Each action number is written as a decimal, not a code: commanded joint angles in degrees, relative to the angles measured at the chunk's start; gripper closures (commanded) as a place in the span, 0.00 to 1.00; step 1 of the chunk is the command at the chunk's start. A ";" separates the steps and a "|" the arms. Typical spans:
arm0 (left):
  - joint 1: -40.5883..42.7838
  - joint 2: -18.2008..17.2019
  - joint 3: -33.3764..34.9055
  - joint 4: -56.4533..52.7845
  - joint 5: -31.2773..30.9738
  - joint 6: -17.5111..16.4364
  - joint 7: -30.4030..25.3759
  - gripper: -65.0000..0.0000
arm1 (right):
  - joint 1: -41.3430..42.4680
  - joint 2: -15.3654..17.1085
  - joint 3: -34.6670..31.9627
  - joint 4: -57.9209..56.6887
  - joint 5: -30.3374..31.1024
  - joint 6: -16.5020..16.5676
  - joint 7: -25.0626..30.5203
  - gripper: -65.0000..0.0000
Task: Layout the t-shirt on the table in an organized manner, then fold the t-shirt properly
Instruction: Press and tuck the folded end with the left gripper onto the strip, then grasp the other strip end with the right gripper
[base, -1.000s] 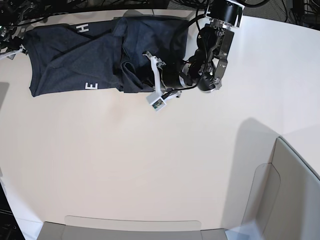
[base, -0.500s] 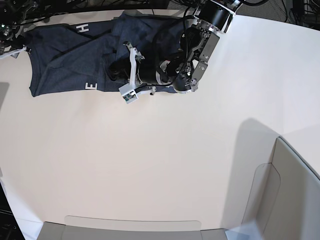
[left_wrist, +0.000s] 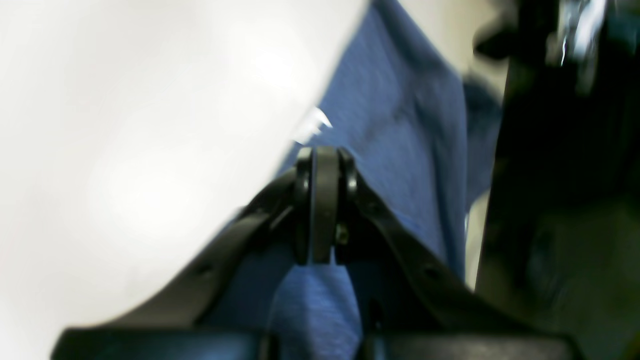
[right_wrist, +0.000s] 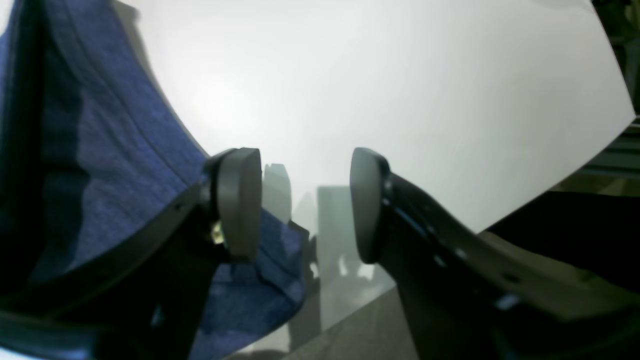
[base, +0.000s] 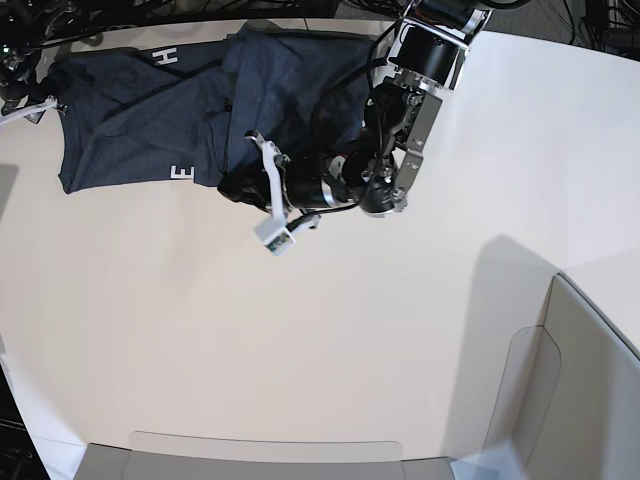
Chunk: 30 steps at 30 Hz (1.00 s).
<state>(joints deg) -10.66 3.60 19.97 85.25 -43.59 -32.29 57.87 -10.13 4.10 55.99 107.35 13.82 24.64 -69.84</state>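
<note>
The dark navy-grey t-shirt (base: 130, 110) lies crumpled along the far left edge of the off-white table (base: 300, 350), with white letters showing. My left gripper (base: 230, 186) is at the shirt's front edge near its middle. In the left wrist view, the left gripper (left_wrist: 324, 210) is shut and empty. My right gripper (right_wrist: 305, 205) is open and empty well above the table (right_wrist: 375, 75), with the shirt's edge (right_wrist: 100, 150) beside its left finger. In the base view it shows only at the far left edge (base: 25, 105).
Pale grey translucent panels stand at the front edge (base: 260, 455) and at the right (base: 580, 380). Dark cables (base: 150, 10) run along the table's far edge. The left arm's body (base: 400, 130) lies over the shirt's right end.
My left gripper swept left across the shirt, then drew toward the front edge, shut and empty. The shirt's right part has bunched toward the middle.
</note>
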 joint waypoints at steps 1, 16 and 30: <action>-1.34 0.76 -3.75 0.94 -4.36 -0.28 -0.86 0.96 | -0.02 1.04 0.50 1.00 1.08 0.28 0.61 0.56; 1.12 -7.95 -22.03 0.94 -18.52 -0.01 12.51 0.71 | -1.17 11.95 6.47 -0.32 25.52 13.82 -5.54 0.55; 3.49 -8.65 -21.94 0.77 -17.90 -0.01 12.33 0.71 | -0.20 16.78 7.00 -25.72 50.31 15.36 -10.16 0.51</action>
<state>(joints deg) -5.85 -4.78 -1.89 85.19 -60.01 -31.92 71.09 -10.96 19.03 62.81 80.62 61.93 39.07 -79.83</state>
